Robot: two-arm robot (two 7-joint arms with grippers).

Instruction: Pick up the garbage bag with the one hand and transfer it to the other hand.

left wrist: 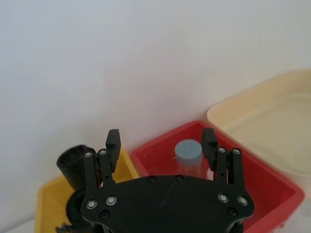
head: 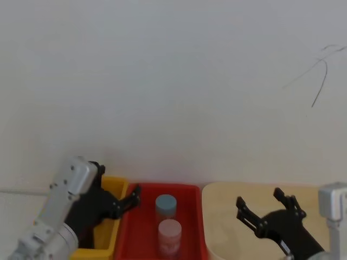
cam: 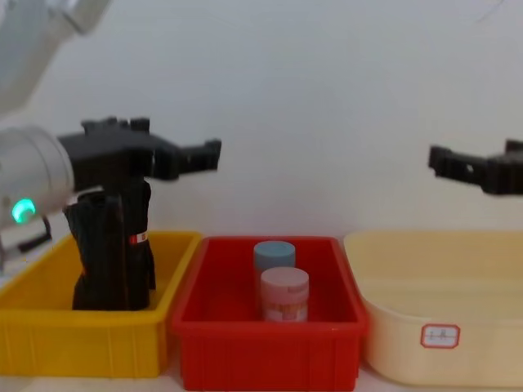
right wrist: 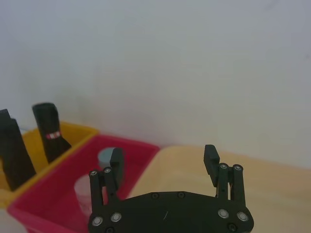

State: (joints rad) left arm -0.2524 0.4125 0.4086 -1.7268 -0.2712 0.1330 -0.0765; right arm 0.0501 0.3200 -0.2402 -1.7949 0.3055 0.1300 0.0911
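My left gripper (cam: pixel 208 155) hangs above and to the left of the red bin (cam: pixel 265 359), fingers spread wide with nothing between them. My right gripper (head: pixel 260 199) hovers to the right of the red bin, over the beige bin (cam: pixel 490 327), fingers wide and empty too. The bag (cam: pixel 94 253) stands upright in the yellow bin (cam: pixel 49 343) just left of the red bin, under the left gripper and not between its fingers. I judge nothing is done yet: pickup, lift and handover are all left. The chest view gives me the bag side-on at full height, where from the head my left arm covers that corner. The right wrist view separates the bag from the slim roll (right wrist: pixel 48 131) beside it; the left wrist view offers two black roll tops, and I can't tell which is which
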